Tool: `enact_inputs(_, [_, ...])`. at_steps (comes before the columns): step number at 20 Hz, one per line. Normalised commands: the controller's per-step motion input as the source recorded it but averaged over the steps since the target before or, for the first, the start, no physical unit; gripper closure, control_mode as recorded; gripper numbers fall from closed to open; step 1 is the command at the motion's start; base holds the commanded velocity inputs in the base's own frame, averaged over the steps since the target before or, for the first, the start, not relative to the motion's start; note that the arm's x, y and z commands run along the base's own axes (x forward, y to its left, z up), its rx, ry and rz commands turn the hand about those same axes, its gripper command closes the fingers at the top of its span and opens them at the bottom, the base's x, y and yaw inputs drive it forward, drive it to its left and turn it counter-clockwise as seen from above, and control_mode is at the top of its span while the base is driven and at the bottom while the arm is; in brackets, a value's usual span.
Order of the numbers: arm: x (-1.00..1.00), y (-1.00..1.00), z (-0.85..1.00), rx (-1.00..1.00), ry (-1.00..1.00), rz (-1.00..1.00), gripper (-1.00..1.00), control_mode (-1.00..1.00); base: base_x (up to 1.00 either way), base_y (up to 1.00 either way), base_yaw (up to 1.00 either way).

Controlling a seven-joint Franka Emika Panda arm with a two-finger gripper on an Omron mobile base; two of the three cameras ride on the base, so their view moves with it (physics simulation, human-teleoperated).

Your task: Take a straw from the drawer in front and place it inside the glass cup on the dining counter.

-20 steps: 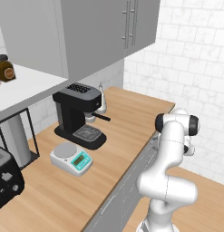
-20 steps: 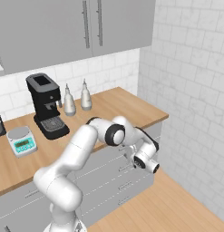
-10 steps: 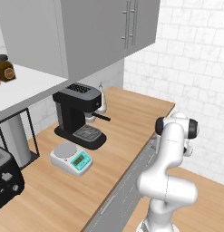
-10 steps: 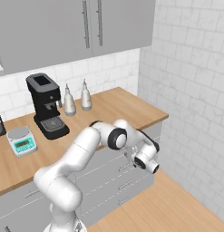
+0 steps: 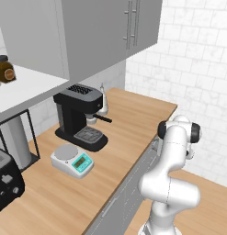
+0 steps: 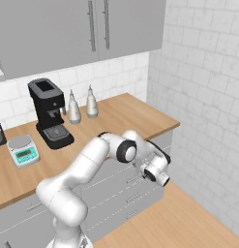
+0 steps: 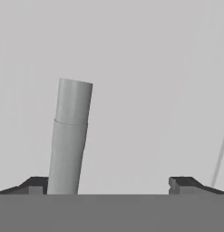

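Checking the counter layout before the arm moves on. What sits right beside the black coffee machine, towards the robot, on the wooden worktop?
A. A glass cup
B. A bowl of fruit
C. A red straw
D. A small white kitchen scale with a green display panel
D: a small white kitchen scale with a green display panel rests on the worktop just in front of the coffee machine.

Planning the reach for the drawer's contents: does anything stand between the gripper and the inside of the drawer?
Yes: the drawer is shut, so its grey front, with the bar handle, faces the open gripper.
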Motion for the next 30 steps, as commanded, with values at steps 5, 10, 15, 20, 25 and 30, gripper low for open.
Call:
enact_inputs(5, [0.00,0.00,0.00,0.00,0.00,0.00,1.00,-1.00,0.00,0.00,0.00])
enact_inputs(10, [0.00,0.00,0.00,0.00,0.00,0.00,1.00,-1.00,0.00,0.00,0.00])
enact_inputs(15, [0.00,0.00,0.00,0.00,0.00,0.00,1.00,-1.00,0.00,0.00,0.00])
enact_inputs(20, [-0.01,-0.17,0.00,0.00,-0.01,0.00,1.00,-1.00,0.00,0.00,0.00])
enact_inputs(25, [-0.24,-0.55,-0.05,-0.02,-0.05,0.00,1.00,-1.00,0.00,0.00,0.00])
enact_inputs(30, [-0.51,-0.68,0.00,-0.01,-0.05,0.00,1.00,-1.00,0.00,0.00,0.00])
